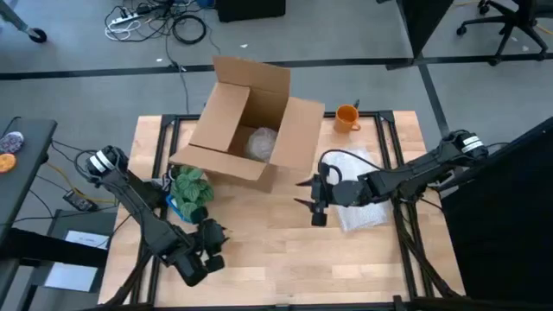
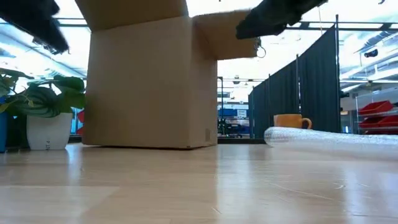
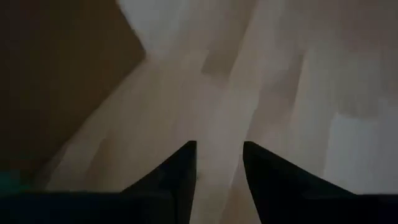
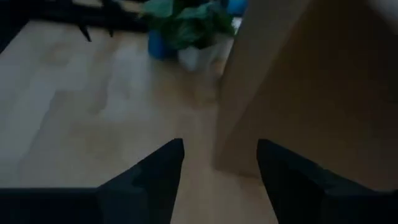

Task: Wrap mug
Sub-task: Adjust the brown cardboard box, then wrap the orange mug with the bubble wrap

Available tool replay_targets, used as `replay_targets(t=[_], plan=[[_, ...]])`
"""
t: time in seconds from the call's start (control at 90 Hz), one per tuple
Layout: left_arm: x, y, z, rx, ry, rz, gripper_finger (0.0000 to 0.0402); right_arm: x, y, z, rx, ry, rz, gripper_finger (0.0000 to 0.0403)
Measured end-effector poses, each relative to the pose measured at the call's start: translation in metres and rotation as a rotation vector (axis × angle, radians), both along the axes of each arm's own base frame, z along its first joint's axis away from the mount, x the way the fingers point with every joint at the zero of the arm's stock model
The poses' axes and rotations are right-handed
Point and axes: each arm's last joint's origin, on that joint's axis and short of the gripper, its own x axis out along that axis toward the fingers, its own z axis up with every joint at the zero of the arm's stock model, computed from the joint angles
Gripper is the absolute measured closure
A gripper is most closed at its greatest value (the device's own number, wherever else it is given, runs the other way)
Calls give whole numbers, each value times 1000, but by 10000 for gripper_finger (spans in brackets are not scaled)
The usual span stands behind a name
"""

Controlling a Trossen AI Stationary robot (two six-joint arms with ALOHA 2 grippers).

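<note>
The orange mug stands upright on its base near the table's far edge, right of the box; the low view shows the mug behind the bubble wrap. A sheet of bubble wrap lies flat on the table's right half, partly under my right arm; it also shows in the low view. My right gripper hangs open above the table just left of the wrap, empty in its wrist view. My left gripper waits open near the front left, over bare wood.
An open cardboard box stands at the middle far side with a bubble-wrapped bundle inside. A potted plant stands left of it. Bare wood lies between the two grippers toward the near edge.
</note>
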Motion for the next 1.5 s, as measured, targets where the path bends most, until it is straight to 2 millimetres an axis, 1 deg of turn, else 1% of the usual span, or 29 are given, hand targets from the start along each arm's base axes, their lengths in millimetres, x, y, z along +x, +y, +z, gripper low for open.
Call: replay_targets(t=[0.144,0.244,0.4,0.478,0.6,0.689,0.789,0.9,0.989,1.056,1.144,1.222,1.278,1.344,1.4,1.467,1.5], plan=[[10,11,-30,-23,-91,-7,285,-9,13,-7,76,62,6,222],[15,18,-47,-79,-181,-4,285,-15,16,-14,107,121,-33,222],[19,33,-65,-145,-323,3,285,-33,8,-27,120,215,-288,227],[22,40,-72,-141,-381,25,285,-44,0,-34,99,307,-381,233],[29,50,-86,-111,-413,55,285,-66,-12,-44,107,483,-547,245],[37,55,-98,-71,-421,77,285,-83,-17,-47,148,615,-663,255],[50,59,-114,-18,-410,81,285,-95,-17,-52,223,705,-762,268],[67,64,-134,21,-406,91,285,-100,-10,-65,345,740,-776,280],[82,65,-147,6,-416,93,285,-101,-1,-80,431,717,-753,287],[92,62,-154,-19,-420,80,285,-98,8,-89,509,665,-700,291],[104,57,-158,-32,-426,69,285,-89,24,-102,632,562,-604,299],[112,51,-159,-40,-435,61,285,-76,37,-115,724,487,-560,310],[114,46,-157,-51,-437,46,285,-66,46,-127,756,454,-549,321],[115,39,-154,-76,-440,7,285,-50,60,-137,783,398,-514,336],[115,32,-151,-105,-450,-17,285,-32,75,-142,809,358,-474,349],[117,21,-146,-146,-469,-56,285,-12,93,-145,825,334,-412,363],[117,15,-143,-161,-476,-74,285,0,104,-142,833,325,-364,370]])
